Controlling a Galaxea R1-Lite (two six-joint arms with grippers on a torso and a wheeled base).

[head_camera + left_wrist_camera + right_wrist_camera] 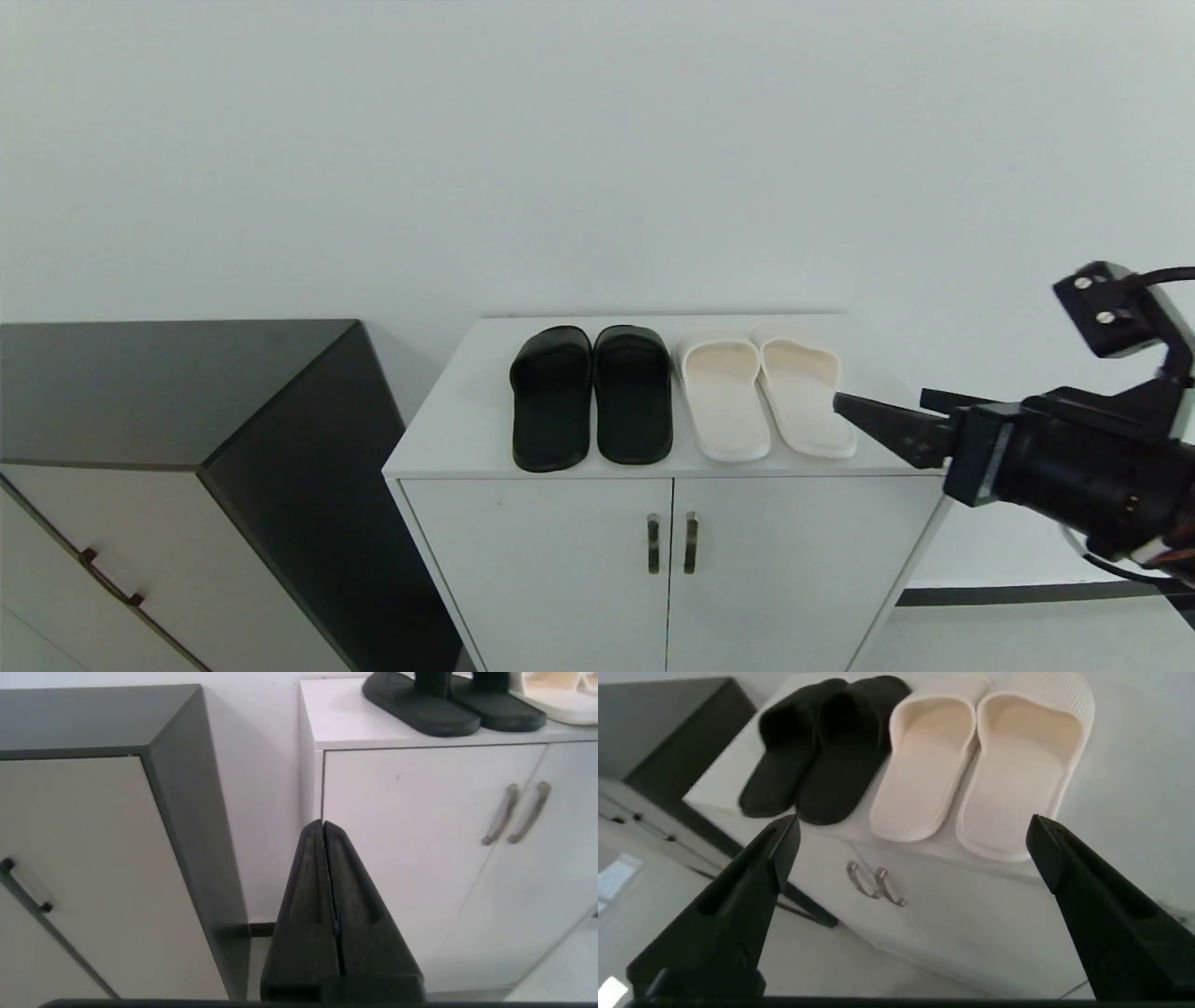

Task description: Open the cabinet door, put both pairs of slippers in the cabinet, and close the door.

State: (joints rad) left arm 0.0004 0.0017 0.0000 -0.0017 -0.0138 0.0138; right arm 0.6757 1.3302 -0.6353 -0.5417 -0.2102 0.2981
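Opening step not yet begun, I judge: cabinet (448, 425) doors shut, black slippers (591, 397) and white slippers (764, 392) along its top's front edge, my right claw (910, 835) wide near its right edge, left claw (323, 835) pinched closed; next needs a handle (690, 543) gripped.

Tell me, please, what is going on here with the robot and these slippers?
Nothing has been stowed yet. The black pair and the cream pair lie side by side on top of the white cabinet, whose two doors are shut. The right gripper hangs open by the cabinet's right end, beside the cream pair, holding nothing. The left gripper is shut and empty, lower down, facing the cabinet's left side.
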